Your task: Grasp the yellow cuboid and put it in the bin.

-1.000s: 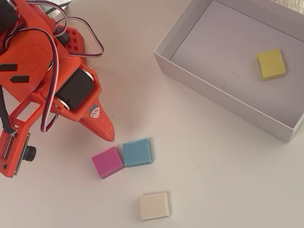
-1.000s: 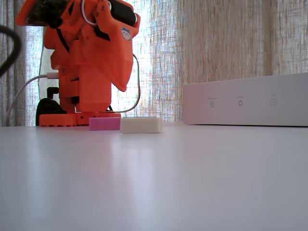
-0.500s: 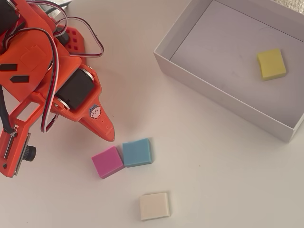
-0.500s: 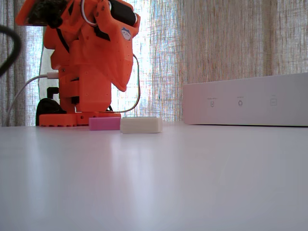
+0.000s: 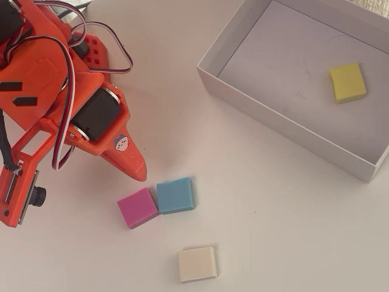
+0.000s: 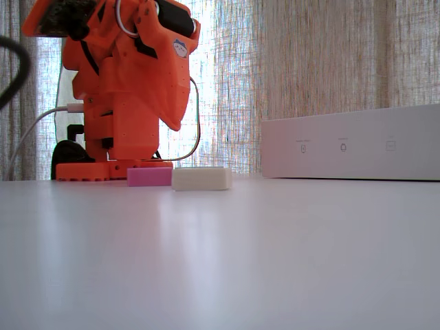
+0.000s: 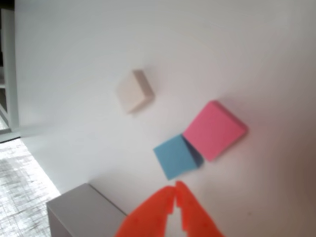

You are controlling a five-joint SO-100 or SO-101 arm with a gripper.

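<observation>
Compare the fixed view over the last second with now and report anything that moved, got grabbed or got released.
Nothing visibly changed. In the fixed view the arm, the pink block, the cream-white block and the bin sit exactly as they did a second ago.
</observation>
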